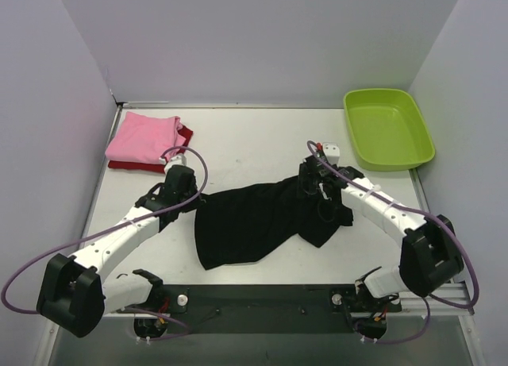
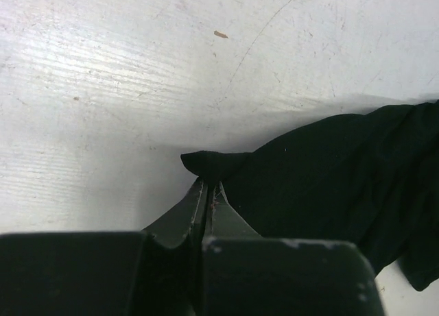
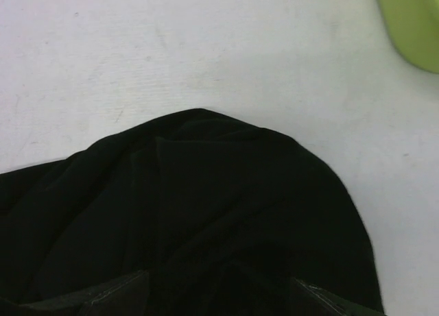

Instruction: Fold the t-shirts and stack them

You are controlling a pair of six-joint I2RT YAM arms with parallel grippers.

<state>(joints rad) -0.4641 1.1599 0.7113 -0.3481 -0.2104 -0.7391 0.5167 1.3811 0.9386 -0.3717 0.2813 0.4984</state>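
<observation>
The black t-shirt (image 1: 262, 219) lies crumpled across the middle of the table. At its left corner my left gripper (image 1: 194, 195) is shut on the cloth. In the left wrist view the fingertips (image 2: 208, 187) pinch a small tip of the black t-shirt (image 2: 322, 172). My right gripper (image 1: 311, 187) sits over the shirt's right upper edge. In the right wrist view its gripper (image 3: 216, 283) has fingers wide apart with bunched black cloth (image 3: 206, 192) between them. A folded pink t-shirt (image 1: 143, 137) rests on a dark red t-shirt (image 1: 127, 166) at the back left.
A lime-green plastic tub (image 1: 387, 128) stands at the back right, and its corner (image 3: 415, 21) shows in the right wrist view. Grey walls close in the table on the left, back and right. Purple cables loop beside both arms.
</observation>
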